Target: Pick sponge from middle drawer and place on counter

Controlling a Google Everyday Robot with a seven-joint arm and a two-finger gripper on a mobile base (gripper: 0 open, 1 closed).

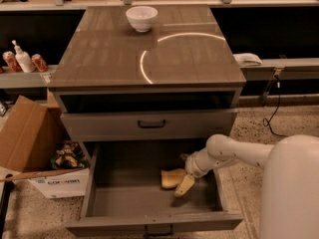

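Observation:
The pale yellow sponge (171,178) lies on the grey floor of the pulled-out middle drawer (129,188), right of centre. My gripper (182,177) reaches into the drawer from the right, at the sponge's right end. It is open, with one tan finger (184,185) at the sponge's near side; whether it touches the sponge I cannot tell. The glossy grey-brown counter (149,54) above shows a curved light reflection.
A white bowl (142,18) stands at the counter's back. The drawer above (149,124) is shut, with an open slot over it. A cardboard box of clutter (65,158) sits at the left. Bottles (22,59) and a white cloth (247,59) lie on side shelves.

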